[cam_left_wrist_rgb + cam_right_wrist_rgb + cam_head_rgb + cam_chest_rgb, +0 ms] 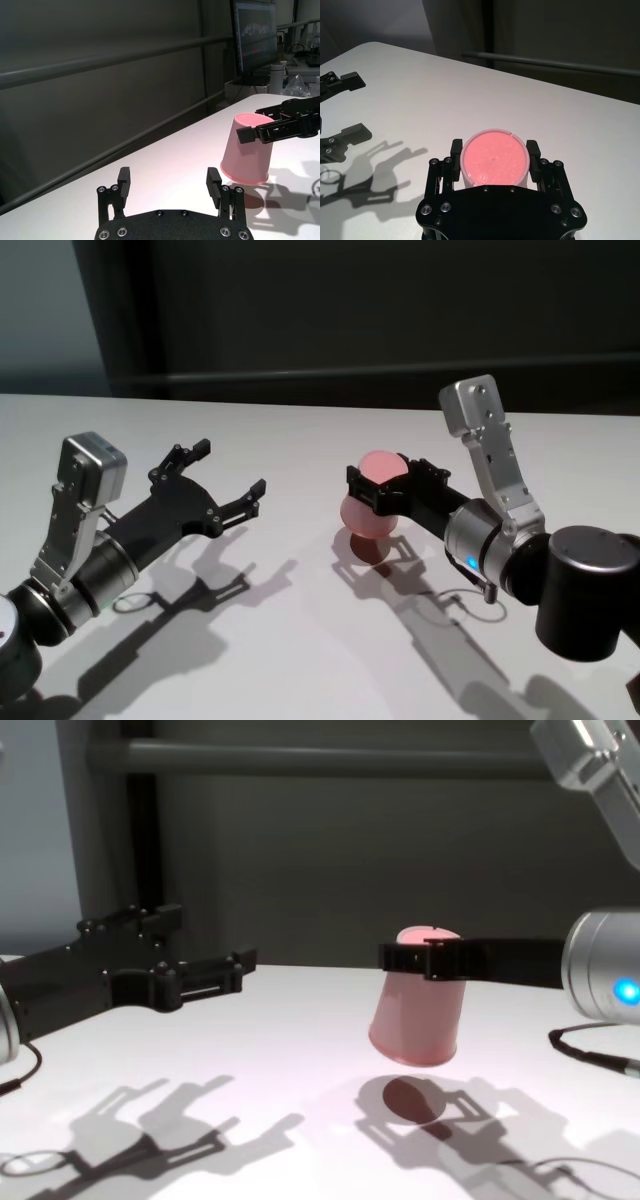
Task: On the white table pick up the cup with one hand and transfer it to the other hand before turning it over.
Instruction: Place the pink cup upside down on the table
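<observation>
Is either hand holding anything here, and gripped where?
The right hand holds the upside-down pink cup near its closed base, lifted off the white table. The left hand is open and empty.

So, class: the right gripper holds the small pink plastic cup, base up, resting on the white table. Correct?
Not quite. The right gripper does hold the small pink plastic cup base up, but clear of the white table: the chest view shows its shadow apart below it.

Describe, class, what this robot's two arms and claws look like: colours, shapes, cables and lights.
Both claws, the left claw and the right claw, are black and angular, with two bolted finger links each. Behind each sits a boxy silver housing on a silver cylindrical wrist. The right wrist shows a small blue light, and its arm continues as a black cylinder. Thin black cables loop beneath both wrists.
</observation>
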You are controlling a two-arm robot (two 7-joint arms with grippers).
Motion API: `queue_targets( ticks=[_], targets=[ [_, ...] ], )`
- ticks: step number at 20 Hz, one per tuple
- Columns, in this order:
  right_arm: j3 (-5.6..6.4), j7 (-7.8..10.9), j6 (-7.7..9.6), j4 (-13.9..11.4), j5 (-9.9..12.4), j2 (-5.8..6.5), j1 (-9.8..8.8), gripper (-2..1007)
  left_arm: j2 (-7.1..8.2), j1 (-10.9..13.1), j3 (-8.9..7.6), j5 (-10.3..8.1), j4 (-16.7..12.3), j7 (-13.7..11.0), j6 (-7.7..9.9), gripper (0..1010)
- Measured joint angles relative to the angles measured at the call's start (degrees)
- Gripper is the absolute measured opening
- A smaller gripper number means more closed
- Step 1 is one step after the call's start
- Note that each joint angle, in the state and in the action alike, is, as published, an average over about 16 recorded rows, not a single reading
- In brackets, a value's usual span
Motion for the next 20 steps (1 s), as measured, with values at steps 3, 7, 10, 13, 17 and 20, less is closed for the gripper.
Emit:
queue_targets(
  ticks=[3,7,10,13,17,20],
  targets=[
    [-0.90,0.76,0.55,1.64,-1.09,-0.52,0.54,746,0.00,0.00,0.00,0.00,0.00,0.00,0.00,1001],
    [-1.56,1.53,1.08,3.28,-2.14,-1.06,0.86,746,0.00,0.00,0.00,0.00,0.00,0.00,0.00,1001],
    [-1.78,1.99,1.46,4.16,-2.69,-1.38,0.91,746,0.00,0.00,0.00,0.00,0.00,0.00,0.00,1001],
    [-1.85,2.35,1.89,4.76,-3.09,-1.63,0.85,746,0.00,0.00,0.00,0.00,0.00,0.00,0.00,1001],
    [-1.72,2.68,2.60,5.20,-3.45,-1.94,0.64,746,0.00,0.00,0.00,0.00,0.00,0.00,0.00,1001],
    [-1.51,2.83,3.13,5.34,-3.60,-2.17,0.45,746,0.00,0.00,0.00,0.00,0.00,0.00,0.00,1001]
  ],
)
